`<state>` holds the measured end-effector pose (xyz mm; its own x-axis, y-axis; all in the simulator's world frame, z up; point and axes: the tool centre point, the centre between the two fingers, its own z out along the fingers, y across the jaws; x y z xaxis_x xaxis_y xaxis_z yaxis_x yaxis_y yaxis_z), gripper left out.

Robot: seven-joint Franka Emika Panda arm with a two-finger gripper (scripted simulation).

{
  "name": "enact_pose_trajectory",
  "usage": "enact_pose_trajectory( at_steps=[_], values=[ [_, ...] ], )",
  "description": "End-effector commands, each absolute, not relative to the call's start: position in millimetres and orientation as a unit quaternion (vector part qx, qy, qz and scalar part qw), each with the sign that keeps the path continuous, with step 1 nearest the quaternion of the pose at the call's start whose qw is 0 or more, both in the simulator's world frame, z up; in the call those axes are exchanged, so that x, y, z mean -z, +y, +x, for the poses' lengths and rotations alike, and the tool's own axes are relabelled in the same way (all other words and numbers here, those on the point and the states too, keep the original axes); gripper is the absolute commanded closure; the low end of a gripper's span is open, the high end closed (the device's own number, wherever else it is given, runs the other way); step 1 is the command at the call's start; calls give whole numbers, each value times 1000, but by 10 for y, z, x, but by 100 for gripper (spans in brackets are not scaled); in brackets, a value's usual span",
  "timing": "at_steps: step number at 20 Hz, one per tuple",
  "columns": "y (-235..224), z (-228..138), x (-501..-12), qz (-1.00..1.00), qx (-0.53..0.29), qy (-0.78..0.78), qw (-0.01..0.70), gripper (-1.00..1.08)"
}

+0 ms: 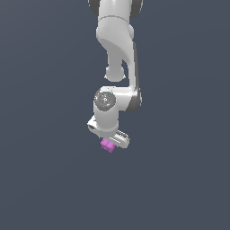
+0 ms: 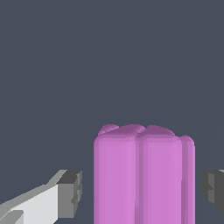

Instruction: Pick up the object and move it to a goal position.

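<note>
The object (image 2: 143,175) is a magenta-pink blocky piece with rounded edges and shallow grooves running along its length. In the wrist view it stands between the two dark finger pads (image 2: 72,192), its long axis running away from the camera, out past the fingertips, so it points along the line of the fingers. Its far end is lumpy, made of several rounded lobes. A strip of background shows between the piece and each pad in this view, so the pads stand apart from its sides; whether they touch it lower down, out of frame, cannot be told.

In the exterior view the object (image 1: 107,145) shows just under the white gripper (image 1: 112,140), narrower than the hand and poking out below it toward the exterior view's left. The gripper hangs at the end of the white arm (image 1: 117,40), which comes down from the top of the picture. All around is plain dark grey-blue background (image 1: 45,179).
</note>
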<state>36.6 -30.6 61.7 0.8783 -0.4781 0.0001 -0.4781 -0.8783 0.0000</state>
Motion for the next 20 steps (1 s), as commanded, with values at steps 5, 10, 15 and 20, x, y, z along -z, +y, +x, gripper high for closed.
enact_pose_trajectory(
  at_steps=[5, 10, 15, 20],
  values=[
    [-308, 369, -396, -969, 0, 248, 0, -92],
    [-308, 375, -394, -969, 0, 248, 0, 108],
    [-308, 375, -394, -969, 0, 248, 0, 108],
    [-314, 380, -414, -969, 1, 248, 0, 108]
  ],
)
